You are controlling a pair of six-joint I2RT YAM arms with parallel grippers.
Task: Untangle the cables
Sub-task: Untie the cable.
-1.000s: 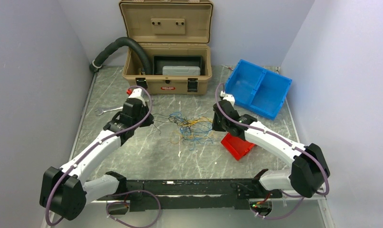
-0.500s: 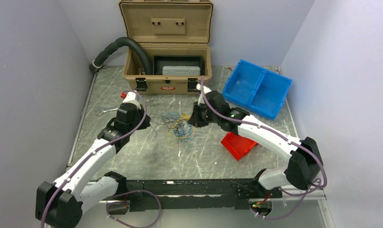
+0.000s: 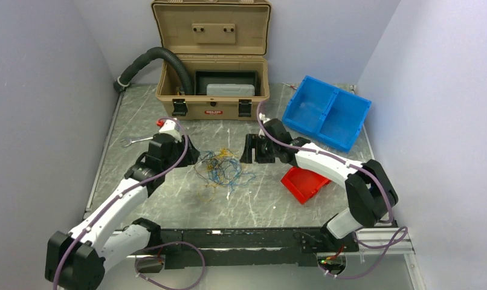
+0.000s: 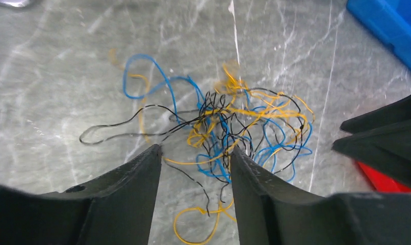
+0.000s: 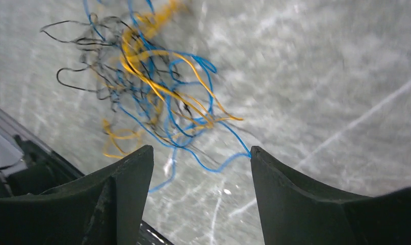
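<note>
1. Grey marbled table (image 3: 168,202) between lilac walls carries everything.
2. Left gripper (image 4: 194,151): jaws apart, gripping nothing, hovering at the left edge of the cables (image 4: 229,127).
3. Right gripper (image 5: 201,151): jaws wide, empty, just beside the tangle's right edge.
4. Cables lie mid-table in one loose knot between both grippers, with blue, yellow and black strands interlaced.
5. They look featherlight, limp and springy, and likely to slip from a weak pinch. Stray outer loops, such as the blue arc or the black tail, seem the best holds.
6. Red bin (image 3: 301,183) sits near, right of the knot.
</note>
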